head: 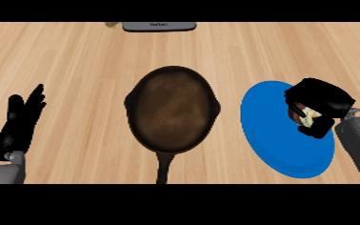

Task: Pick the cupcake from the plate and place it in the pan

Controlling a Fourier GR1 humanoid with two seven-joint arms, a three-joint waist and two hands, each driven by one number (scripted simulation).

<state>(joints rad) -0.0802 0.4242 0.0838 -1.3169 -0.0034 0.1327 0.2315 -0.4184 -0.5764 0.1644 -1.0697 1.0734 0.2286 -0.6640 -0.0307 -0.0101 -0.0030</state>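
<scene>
Cupcake (304, 114), probably light, soft and easily crushed, so best taken round its base, is sitting at the right of the frame over the blue plate (274, 138), where the right robot hand (320, 100) is curling round it, beside the pan (172, 109).

Cupcake (305, 115) mostly hidden inside curled right hand (320, 106); only a pale sliver shows. Pan (173, 108) handle cut off at lower edge. Grey object (159, 26) at worktop's (77, 57) far edge cut off, lettering unreadable.
</scene>
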